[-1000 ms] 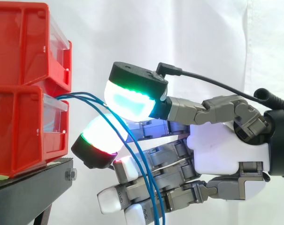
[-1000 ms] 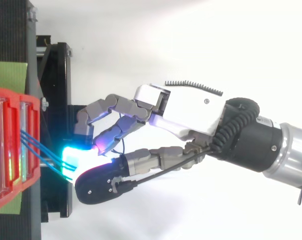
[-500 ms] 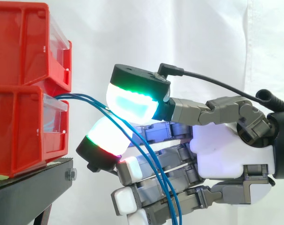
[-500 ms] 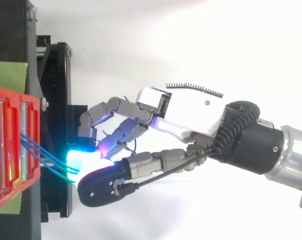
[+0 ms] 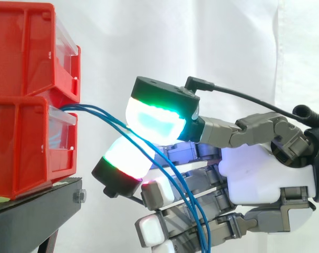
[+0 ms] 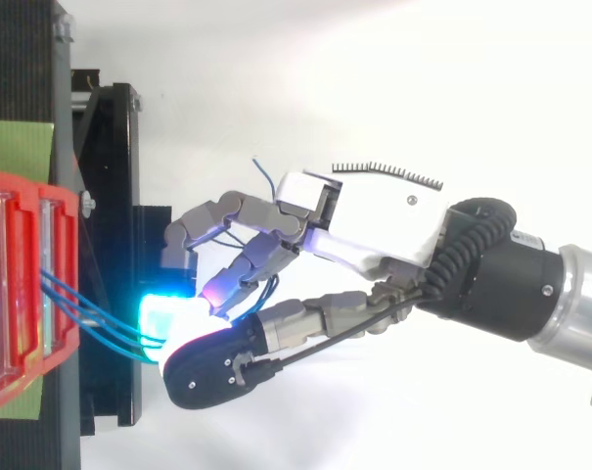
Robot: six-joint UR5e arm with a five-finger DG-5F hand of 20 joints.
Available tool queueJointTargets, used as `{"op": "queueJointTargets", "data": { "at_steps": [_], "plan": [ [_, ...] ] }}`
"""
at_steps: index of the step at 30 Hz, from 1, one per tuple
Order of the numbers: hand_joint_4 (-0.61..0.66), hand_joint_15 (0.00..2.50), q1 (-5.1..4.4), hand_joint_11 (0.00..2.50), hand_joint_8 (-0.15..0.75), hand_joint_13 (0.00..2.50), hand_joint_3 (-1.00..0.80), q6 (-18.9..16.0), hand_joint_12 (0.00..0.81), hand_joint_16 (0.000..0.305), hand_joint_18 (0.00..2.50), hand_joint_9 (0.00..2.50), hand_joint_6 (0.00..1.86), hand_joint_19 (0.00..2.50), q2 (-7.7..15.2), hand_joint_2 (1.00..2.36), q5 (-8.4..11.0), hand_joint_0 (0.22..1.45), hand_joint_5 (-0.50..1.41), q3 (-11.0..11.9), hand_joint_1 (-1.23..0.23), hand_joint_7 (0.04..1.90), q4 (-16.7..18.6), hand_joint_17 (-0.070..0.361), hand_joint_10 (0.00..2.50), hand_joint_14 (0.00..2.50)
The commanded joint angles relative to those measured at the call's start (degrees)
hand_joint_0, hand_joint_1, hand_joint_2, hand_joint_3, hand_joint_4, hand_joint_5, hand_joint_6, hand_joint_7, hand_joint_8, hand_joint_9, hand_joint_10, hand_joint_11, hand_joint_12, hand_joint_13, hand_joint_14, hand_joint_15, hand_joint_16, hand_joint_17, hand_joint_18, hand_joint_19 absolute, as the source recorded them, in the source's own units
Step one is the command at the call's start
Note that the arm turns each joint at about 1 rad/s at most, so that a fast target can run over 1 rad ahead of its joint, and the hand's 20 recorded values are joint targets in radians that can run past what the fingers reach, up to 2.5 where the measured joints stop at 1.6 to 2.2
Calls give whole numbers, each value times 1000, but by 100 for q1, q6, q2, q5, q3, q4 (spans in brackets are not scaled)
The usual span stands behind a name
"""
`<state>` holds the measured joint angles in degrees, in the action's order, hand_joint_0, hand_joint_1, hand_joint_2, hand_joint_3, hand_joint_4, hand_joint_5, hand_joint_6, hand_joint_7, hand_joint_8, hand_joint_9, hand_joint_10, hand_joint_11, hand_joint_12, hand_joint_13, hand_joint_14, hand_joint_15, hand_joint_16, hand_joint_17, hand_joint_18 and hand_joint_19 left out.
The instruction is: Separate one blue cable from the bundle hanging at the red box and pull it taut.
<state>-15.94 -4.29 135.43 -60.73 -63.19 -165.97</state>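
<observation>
— Two things nearest the side camera?
— Yes, the hand (image 5: pixel 259 174) and the blue cables (image 5: pixel 104 117). Comes in from the right with fingers (image 5: pixel 126 157) curled, pinching the cables between a white, red-rimmed pad below and the thumb pad (image 5: pixel 155 118), cyan and green, above.
— And past the pinch?
— Drop across the lower, white-tipped fingers and off the bottom edge. Seen from above as several strands side by side, ending at the cyan glow.
— Coming from where?
— Out of the front of the lower red bin (image 5: pixel 22 147), in a slight arc over to the pads. Sits under a second red bin (image 5: pixel 27 47), both on the black stand (image 5: pixel 38 205), left of the palm.
— Farthest back?
— Plain white curtain (image 5: pixel 228 42), behind everything.
</observation>
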Motion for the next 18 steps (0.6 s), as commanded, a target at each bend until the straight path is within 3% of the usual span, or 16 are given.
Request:
{"op": "queueJointTargets", "data": {
  "at_steps": [1, 10, 18],
  "plan": [
    [-106, 656, 12, 1082, 211, 982, -500, -1, 271, 39, 725, 1054, 917, 560, -25, 1000, -9, 760, -226, 0, -878, 965, -76, 88, 24, 25],
    [-89, 674, 38, 1081, 227, 975, -500, -19, 275, 39, 717, 1057, 915, 595, -140, 1000, -18, 659, -225, 0, -857, 956, -252, 88, 23, 26],
    [-72, 670, 38, 1089, 215, 979, -500, -19, 278, 39, 719, 1060, 912, 580, -254, 1000, -9, 685, -223, 0, -899, 955, -506, 88, 24, 26]
  ]
}}
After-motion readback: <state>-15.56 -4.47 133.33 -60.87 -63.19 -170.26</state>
